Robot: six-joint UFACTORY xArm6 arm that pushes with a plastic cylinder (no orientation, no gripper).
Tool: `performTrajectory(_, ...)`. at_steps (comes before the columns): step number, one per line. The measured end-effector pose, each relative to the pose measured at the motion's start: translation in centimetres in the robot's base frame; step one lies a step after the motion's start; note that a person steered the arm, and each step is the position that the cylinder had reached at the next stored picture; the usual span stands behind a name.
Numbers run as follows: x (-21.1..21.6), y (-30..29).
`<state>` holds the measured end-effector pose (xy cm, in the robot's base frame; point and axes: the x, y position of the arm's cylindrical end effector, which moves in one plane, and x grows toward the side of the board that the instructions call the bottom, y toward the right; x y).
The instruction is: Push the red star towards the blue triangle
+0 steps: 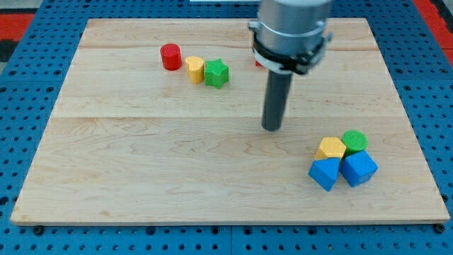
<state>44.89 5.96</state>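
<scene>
No jaws on this rig; rod tip [272,128] sits toward the view's bottom from the mostly hidden red star [258,63], blue triangle [325,173] well apart at lower right.

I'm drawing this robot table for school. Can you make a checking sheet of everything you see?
surface: wooden board, flat.
job's things: red sliver behind the arm, perhaps the red star; left blue block and right blue block at the view's lower right, and I cannot tell which is the triangle.
clutter: red cylinder, upper yellow block and green star in a row at the view's upper left; lower yellow block and green cylinder against the blue ones.
claw: nothing seen; my tip is on bare board, touching no block.
cables: nothing seen.
surroundings: blue pegboard.
</scene>
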Motion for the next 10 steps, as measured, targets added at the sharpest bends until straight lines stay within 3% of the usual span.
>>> performTrajectory(2,-10.6,0.1)
performTrajectory(4,-15.5,4.8)
performTrajectory(5,-20.8,3.2)
performTrajectory(7,-23.5,-3.7)
performTrajectory(10,-20.4,-11.2)
